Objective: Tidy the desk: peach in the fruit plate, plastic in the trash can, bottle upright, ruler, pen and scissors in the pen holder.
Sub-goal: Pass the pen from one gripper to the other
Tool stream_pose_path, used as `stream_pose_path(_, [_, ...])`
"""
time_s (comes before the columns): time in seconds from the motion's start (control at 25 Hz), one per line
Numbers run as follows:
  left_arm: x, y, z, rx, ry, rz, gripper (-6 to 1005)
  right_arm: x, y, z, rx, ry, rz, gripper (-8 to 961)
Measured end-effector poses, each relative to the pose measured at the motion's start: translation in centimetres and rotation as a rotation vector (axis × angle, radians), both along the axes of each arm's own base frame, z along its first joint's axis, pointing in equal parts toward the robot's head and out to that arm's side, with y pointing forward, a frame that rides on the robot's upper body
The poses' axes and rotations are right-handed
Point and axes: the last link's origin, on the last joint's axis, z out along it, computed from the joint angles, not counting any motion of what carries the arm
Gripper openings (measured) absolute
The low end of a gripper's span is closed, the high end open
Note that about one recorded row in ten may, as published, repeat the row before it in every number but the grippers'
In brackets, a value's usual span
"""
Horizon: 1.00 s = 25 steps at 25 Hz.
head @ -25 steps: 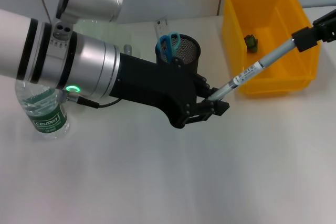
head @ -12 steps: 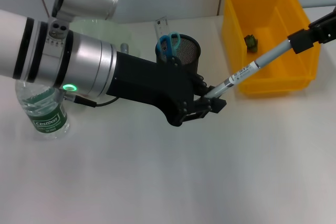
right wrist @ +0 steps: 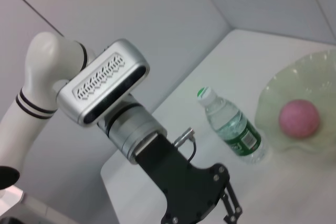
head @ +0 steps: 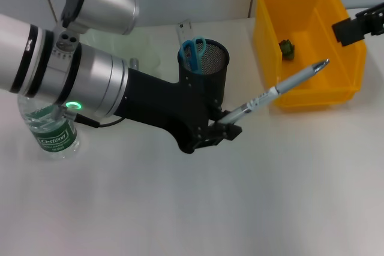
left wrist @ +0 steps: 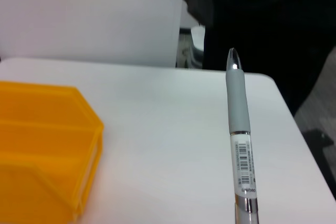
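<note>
One pen [head: 273, 93] is pinched at its lower end by the left pincer [head: 223, 129] near the centre of the head view, just below and right of the black mesh pen holder [head: 204, 64]. The pen is held slanted, its tip raised toward the upper right over the front wall of the yellow bin [head: 312, 97]. In the left wrist view the pen [left wrist: 239, 145] is seen from behind, its grey grip and silver tip pointing up the frame, with the bin [left wrist: 44, 145] at lower left. Blue-handled scissors [head: 193, 52] are stood in the holder, and a clear ruler [head: 183, 31] is seen behind it. A water bottle [head: 51, 127] is stood upright at the left edge of the white worktop [head: 210, 202]. The right pincer [head: 354, 27] is placed at the upper right edge, apart from the pen; whether it is spread cannot be told. In the right wrist view a peach [right wrist: 299, 119] is seen lying in a pale green fruit plate [right wrist: 273, 103] beside the bottle [right wrist: 231, 129].
</note>
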Motion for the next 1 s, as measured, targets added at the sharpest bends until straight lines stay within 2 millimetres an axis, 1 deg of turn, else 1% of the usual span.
stream_pose_path(0.08, [-0.3,0.0,-0.1,-0.003,0.031,0.001,151,0.3,-0.1,0.2,0.015,0.008,0.002,474])
stream_pose_path(0.12, [-0.1,0.0,0.5,-0.004,0.102,-0.018,152,0.7,-0.2,0.2,0.023,0.012,0.007,482])
stream_pose_path(0.16, [-0.1,0.0,0.5,-0.004,0.102,-0.018,152,0.7,-0.2,0.2,0.023,0.012,0.007,491])
stream_pose_path(0.2, [0.2,-0.1,1.1,0.001,0.134,-0.029,152,1.2,-0.5,-0.1,0.028,0.017,0.021,500])
stream_pose_path(0.28, [0.2,-0.1,1.1,0.001,0.134,-0.029,152,1.4,-0.6,-0.2,0.031,0.018,0.029,517])
stream_pose_path(0.32, [0.9,-0.2,2.1,0.023,0.218,-0.059,152,2.0,-1.0,-0.5,0.040,0.022,0.057,525])
stream_pose_path(0.36, [0.9,-0.2,2.1,0.023,0.218,-0.059,153,2.0,-1.0,-0.5,0.040,0.022,0.057,533])
stream_pose_path(0.4, [1.1,-0.2,2.5,0.031,0.261,-0.070,153,2.6,-1.3,-0.7,0.048,0.026,0.079,542])
stream_pose_path(0.44, [1.4,-0.4,2.8,0.035,0.318,-0.085,153,2.6,-1.3,-0.7,0.048,0.026,0.079,542])
stream_pose_path(0.48, [1.4,-0.4,2.8,0.035,0.318,-0.085,153,2.9,-1.5,-0.9,0.052,0.029,0.092,542])
stream_pose_path(0.52, [1.9,-0.6,3.2,0.047,0.408,-0.113,153,3.4,-1.9,-1.2,0.055,0.035,0.113,542])
stream_pose_path(0.56, [1.9,-0.6,3.2,0.047,0.408,-0.113,153,3.4,-1.9,-1.2,0.055,0.035,0.113,542])
stream_pose_path(0.6, [2.4,-0.8,3.6,0.072,0.476,-0.142,154,3.7,-2.2,-1.6,0.056,0.041,0.132,542])
stream_pose_path(0.68, [2.6,-0.9,3.8,0.082,0.496,-0.152,154,3.9,-2.3,-1.8,0.055,0.041,0.143,542])
stream_pose_path(0.72, [3.2,-1.1,4.2,0.121,0.554,-0.184,154,4.1,-2.5,-2.2,0.050,0.035,0.159,542])
stream_pose_path(0.8, [4.1,-1.6,4.8,0.168,0.611,-0.223,154,4.1,-2.5,-2.4,0.045,0.030,0.168,542])
stream_pose_path(0.88, [4.3,-1.7,4.9,0.178,0.623,-0.232,155,4.1,-2.5,-2.8,0.035,0.023,0.184,541])
stream_pose_path(0.92, [5.1,-2.4,5.2,0.204,0.669,-0.273,155,4.0,-2.6,-3.3,0.027,0.018,0.204,541])
stream_pose_path(1.0, [5.5,-2.7,5.1,0.212,0.700,-0.300,155,4.0,-2.6,-3.5,0.026,0.016,0.215,541])
